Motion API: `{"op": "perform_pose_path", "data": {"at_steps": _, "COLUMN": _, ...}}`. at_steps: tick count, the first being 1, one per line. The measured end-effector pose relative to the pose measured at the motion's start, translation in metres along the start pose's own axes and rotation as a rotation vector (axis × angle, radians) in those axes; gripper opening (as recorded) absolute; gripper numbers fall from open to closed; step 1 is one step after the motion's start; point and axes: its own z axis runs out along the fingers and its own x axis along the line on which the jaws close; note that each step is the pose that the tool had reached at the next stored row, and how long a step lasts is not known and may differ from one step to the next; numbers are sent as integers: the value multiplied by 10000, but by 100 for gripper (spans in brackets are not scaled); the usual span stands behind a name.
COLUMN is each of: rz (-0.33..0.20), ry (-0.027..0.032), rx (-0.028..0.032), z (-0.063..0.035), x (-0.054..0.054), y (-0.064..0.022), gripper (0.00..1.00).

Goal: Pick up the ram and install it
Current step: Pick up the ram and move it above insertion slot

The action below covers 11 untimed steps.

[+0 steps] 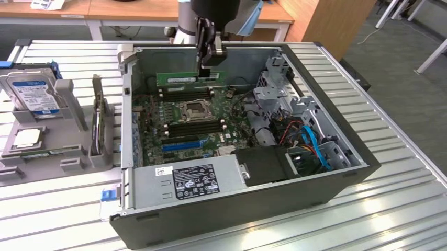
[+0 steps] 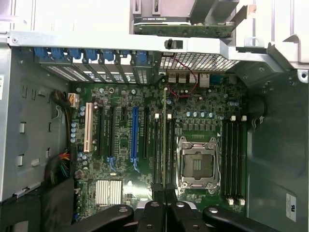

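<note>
Exterior view: an open computer case (image 1: 335, 180) lies on its side on the slatted metal desk (image 1: 391, 209) and takes up the middle of the frame. The tool (image 1: 208, 65) hangs down from the upper centre, above the far part of the case. Its fingers are pinched nearly together on the ram (image 1: 178, 78), gripping it near the end at the exterior view's right. The ram is held level with its long edge down, clear of the motherboard (image 1: 209, 137) and above the dark memory slots (image 1: 183, 94) at the near side of the processor socket (image 1: 196, 110). A silver power supply (image 1: 188, 180) sits at the lower centre of the case. At the left edge of the frame, a hard drive (image 1: 33, 94) with a blue-white label stands in a grey holder (image 1: 70, 112), and a square processor chip (image 1: 26, 137) lies below it.

Wrist view: the camera looks straight down into the case. The ram (image 2: 164, 135) shows edge-on as a thin green line running out from the tool (image 2: 164, 192), whose black fingers (image 2: 157, 193) are clamped against both of its faces. The line lies between two black slots with white clips (image 2: 157, 116), beside the open processor socket (image 2: 197, 164). Another pair of slots (image 2: 232, 159) lies on the socket's other side. A blue expansion slot (image 2: 134, 133) lies beyond the ram from the socket.
</note>
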Motion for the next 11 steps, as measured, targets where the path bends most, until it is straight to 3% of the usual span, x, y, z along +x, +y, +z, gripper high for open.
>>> {"op": "perform_pose_path", "data": {"at_steps": 11, "rz": -1, "ry": 1, "rx": 49, "z": 144, "x": 3, "y": -7, "gripper": 12}}
